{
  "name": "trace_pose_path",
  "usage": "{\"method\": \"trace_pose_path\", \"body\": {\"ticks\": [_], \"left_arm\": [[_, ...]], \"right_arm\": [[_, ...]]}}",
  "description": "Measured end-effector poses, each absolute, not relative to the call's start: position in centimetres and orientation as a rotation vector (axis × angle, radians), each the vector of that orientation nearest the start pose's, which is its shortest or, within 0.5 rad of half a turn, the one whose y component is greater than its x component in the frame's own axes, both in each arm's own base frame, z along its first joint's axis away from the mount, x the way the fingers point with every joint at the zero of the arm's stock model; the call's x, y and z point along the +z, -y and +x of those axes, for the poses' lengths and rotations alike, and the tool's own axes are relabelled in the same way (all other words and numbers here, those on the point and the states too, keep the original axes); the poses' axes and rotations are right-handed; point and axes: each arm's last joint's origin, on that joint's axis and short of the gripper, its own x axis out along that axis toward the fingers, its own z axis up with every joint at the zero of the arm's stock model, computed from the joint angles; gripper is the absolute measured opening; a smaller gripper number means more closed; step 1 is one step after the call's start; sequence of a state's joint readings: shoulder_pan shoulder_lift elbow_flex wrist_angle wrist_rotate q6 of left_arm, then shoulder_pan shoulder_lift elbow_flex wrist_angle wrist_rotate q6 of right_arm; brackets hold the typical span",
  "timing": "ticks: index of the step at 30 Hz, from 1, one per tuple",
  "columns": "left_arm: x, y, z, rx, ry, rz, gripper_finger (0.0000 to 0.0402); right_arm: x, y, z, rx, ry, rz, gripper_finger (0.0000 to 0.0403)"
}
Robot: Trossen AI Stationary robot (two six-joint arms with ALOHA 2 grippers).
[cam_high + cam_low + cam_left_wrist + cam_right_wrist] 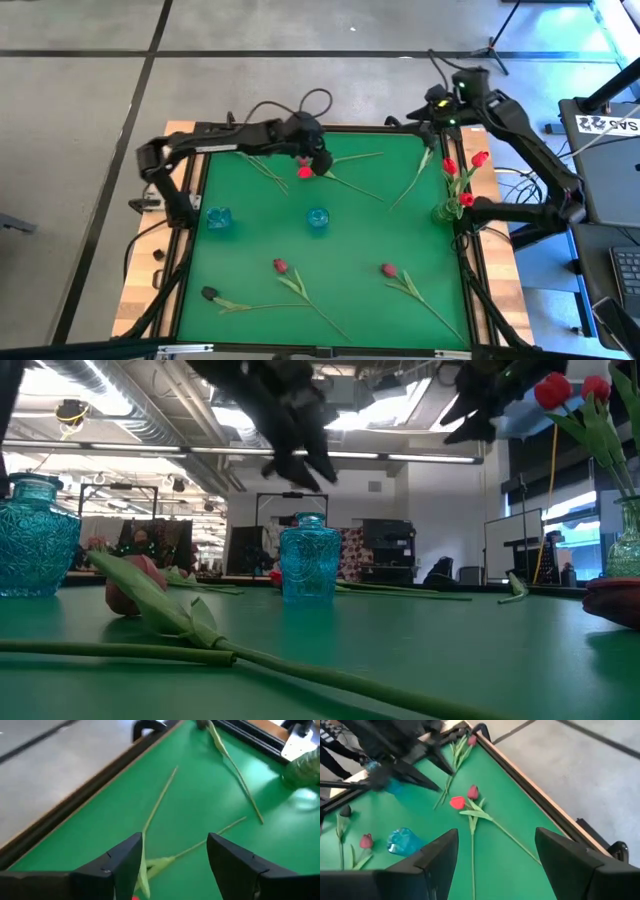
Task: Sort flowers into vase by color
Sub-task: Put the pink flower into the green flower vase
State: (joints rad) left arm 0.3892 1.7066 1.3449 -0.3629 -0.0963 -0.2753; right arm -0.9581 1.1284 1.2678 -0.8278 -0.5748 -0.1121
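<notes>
A green table (360,230) seen from above. The left gripper (318,160), jaws apart and empty, hovers near twelve o'clock over a bright red tulip (305,171). The right gripper (432,118), jaws apart, waits at two o'clock. At three o'clock, a green vase (447,210) holds red tulips (479,158). Other tulips lie scattered.

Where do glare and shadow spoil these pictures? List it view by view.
High view: glare on the floor at the top right corner, while the green mat is evenly lit. Low view: bright ceiling lights behind turn the left claw into a dark silhouette. Left wrist view: a bright patch on the mat beside the green vase. Right wrist view: no strong glare.
</notes>
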Motion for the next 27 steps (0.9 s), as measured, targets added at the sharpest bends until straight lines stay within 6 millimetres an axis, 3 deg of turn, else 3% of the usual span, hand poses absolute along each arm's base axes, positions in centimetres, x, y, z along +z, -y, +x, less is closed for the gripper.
{"method": "trace_pose_path", "body": {"ticks": [8,12,20,27], "left_arm": [[19.5,-19.8,35.9,0.516,-0.826,-0.369,0.0218],[16.7,-20.1,36.4,0.419,-0.902,-0.317,0.0211],[14.9,-20.2,37.1,0.376,-0.914,-0.291,0.019],[13.4,-19.4,37.6,0.378,-0.965,-0.292,0.0133]], "right_arm": [[39.3,13.8,11.7,-0.37,-0.458,0.398,0.0264],[39.4,13.2,11.2,-0.392,-0.463,0.421,0.0264],[39.3,13.1,11.0,-0.415,-0.482,0.436,0.0264],[39.3,13.1,11.0,-0.422,-0.483,0.433,0.0264]]}}
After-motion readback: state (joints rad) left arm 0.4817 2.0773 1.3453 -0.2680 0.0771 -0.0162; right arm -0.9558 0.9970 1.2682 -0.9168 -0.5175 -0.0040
